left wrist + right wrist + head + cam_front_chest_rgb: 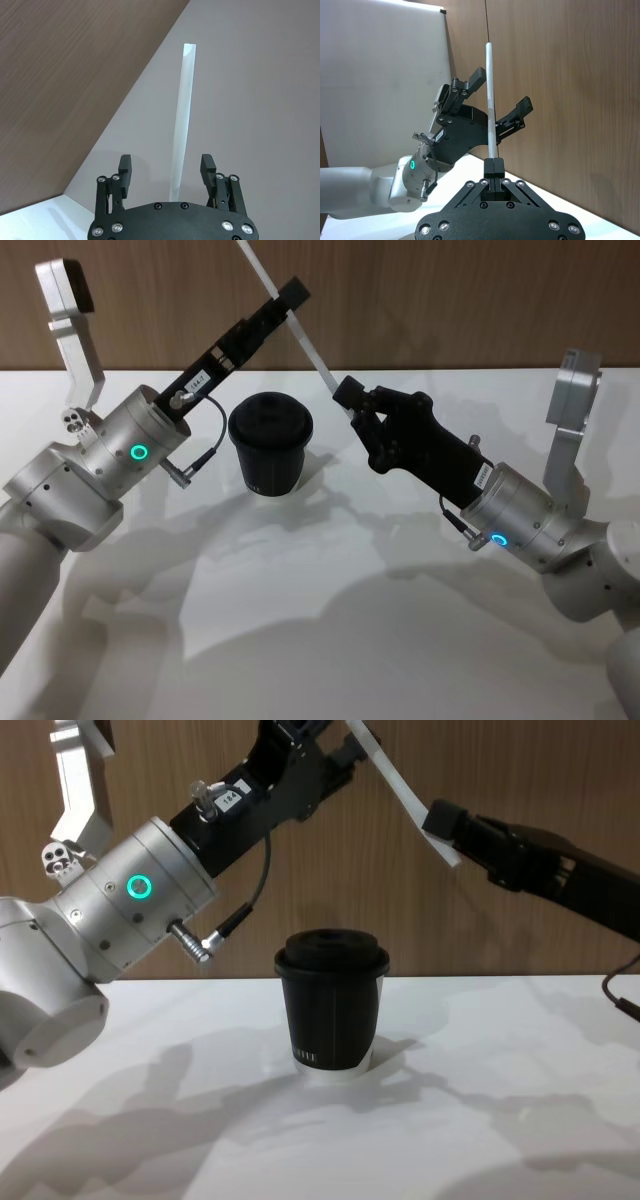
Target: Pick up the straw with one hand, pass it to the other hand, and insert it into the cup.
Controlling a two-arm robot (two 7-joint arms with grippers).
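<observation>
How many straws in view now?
1. The straw slants in the air higher than the cup, its lower end clamped in the right gripper, its upper part between the fingers of the open left gripper.

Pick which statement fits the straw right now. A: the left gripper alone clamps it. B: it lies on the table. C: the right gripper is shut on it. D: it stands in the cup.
C: the right gripper is pinched shut on the straw, while the left gripper stands open around it.
</observation>
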